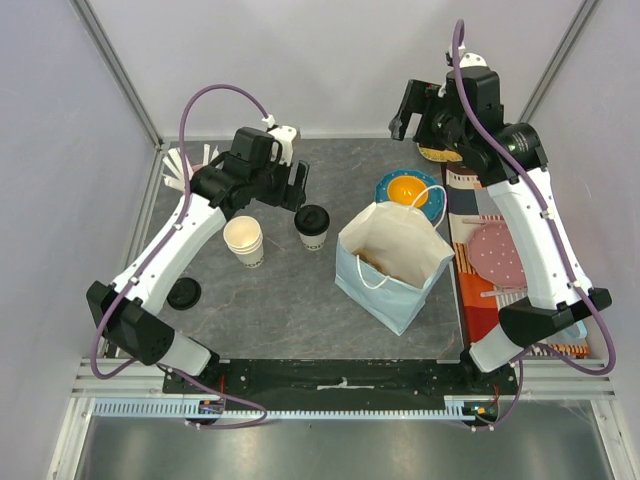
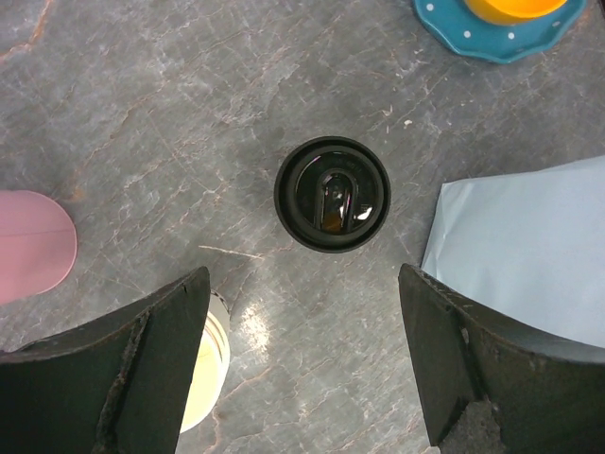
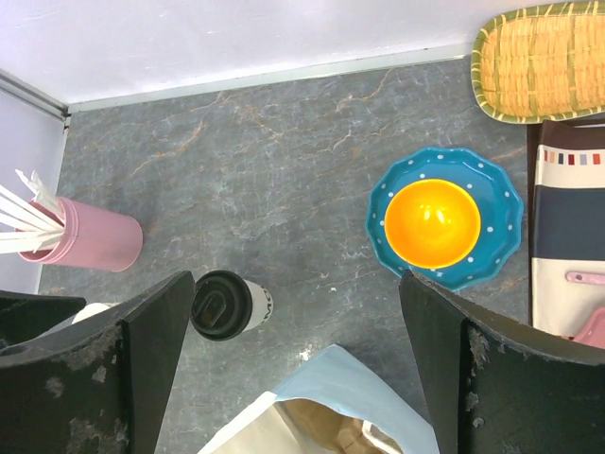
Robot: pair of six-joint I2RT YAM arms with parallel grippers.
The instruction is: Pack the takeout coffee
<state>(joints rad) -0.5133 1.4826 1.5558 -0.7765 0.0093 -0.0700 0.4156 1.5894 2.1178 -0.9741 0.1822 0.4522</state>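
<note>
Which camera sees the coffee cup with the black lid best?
The left wrist view: the coffee sits big and centred, seen straight down on its lid, though its side is hidden. The top view shows all of it, small, beside the bag. The right wrist view shows it small and off-centre.

A grey, veined stone-look tabletop (image 1: 300, 300) fills the enclosure. Plain pale wall panels (image 1: 330, 60) close its left, far and right sides, met by slim silver metal posts (image 1: 120, 72) at the far corners. Light is soft, even, perhaps from overhead.
</note>
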